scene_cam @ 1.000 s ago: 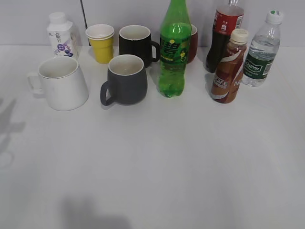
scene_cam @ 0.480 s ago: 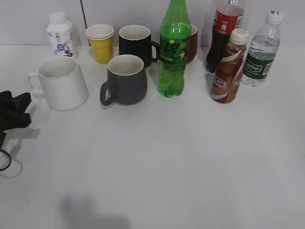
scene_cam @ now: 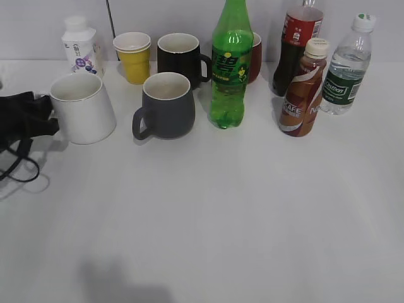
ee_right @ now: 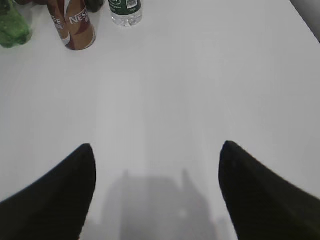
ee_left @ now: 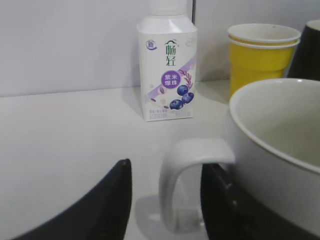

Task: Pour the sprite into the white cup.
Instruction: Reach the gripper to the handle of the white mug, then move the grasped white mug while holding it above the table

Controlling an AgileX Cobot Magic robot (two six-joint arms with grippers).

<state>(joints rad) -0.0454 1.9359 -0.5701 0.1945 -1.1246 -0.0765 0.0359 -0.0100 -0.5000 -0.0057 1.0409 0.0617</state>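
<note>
The sprite [scene_cam: 231, 69], a tall green bottle, stands upright at the back middle; its base shows in the right wrist view [ee_right: 11, 29]. The white cup [scene_cam: 82, 110] stands at the left. My left gripper [scene_cam: 39, 120] is at the cup's handle. In the left wrist view the gripper [ee_left: 167, 195] is open, with the white handle [ee_left: 175, 185] between its fingers and the cup's body [ee_left: 280, 150] to the right. My right gripper [ee_right: 157, 150] is open and empty over bare table, out of the exterior view.
A dark grey mug [scene_cam: 166, 105], a black mug [scene_cam: 180, 58], a yellow cup [scene_cam: 134, 57] and a white milk bottle [scene_cam: 81, 45] stand near the white cup. A coffee bottle [scene_cam: 305, 88], a cola bottle [scene_cam: 295, 47] and a water bottle [scene_cam: 347, 66] stand to the right.
My left gripper has come in from the left edge and moved right and back until its fingers straddle the white cup's handle. Nothing else has moved.
</note>
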